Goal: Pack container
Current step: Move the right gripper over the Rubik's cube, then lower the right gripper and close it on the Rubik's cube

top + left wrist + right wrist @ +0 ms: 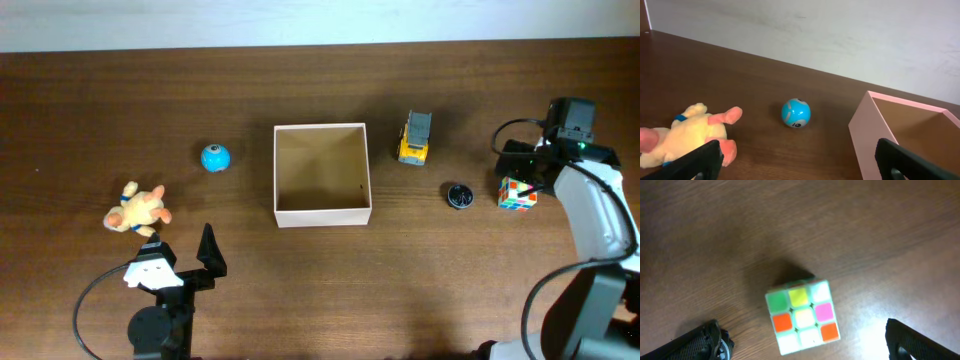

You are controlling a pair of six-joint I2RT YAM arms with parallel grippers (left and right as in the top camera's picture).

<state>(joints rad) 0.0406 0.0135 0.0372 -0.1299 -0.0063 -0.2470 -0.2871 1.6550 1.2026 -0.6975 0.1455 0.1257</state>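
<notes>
The container [322, 213] is a square open cardboard box, white outside and tan inside, empty at the table's middle; its near wall shows in the left wrist view [872, 137]. A yellow plush toy [137, 209] [685, 132] and a blue ball [215, 157] [796, 112] lie left of it. A yellow toy truck [415, 138], a black round object [460, 196] and a colour cube [517, 194] [802, 317] lie to its right. My left gripper [180, 255] [800, 167] is open and empty, near the plush toy. My right gripper [522, 168] [807, 347] is open, with the cube below its fingertips, untouched.
The brown wooden table ends at a pale wall along the far edge [320, 25]. Both arm bases stand at the near edge, left [158, 325] and right [590, 300], with black cables looping beside them.
</notes>
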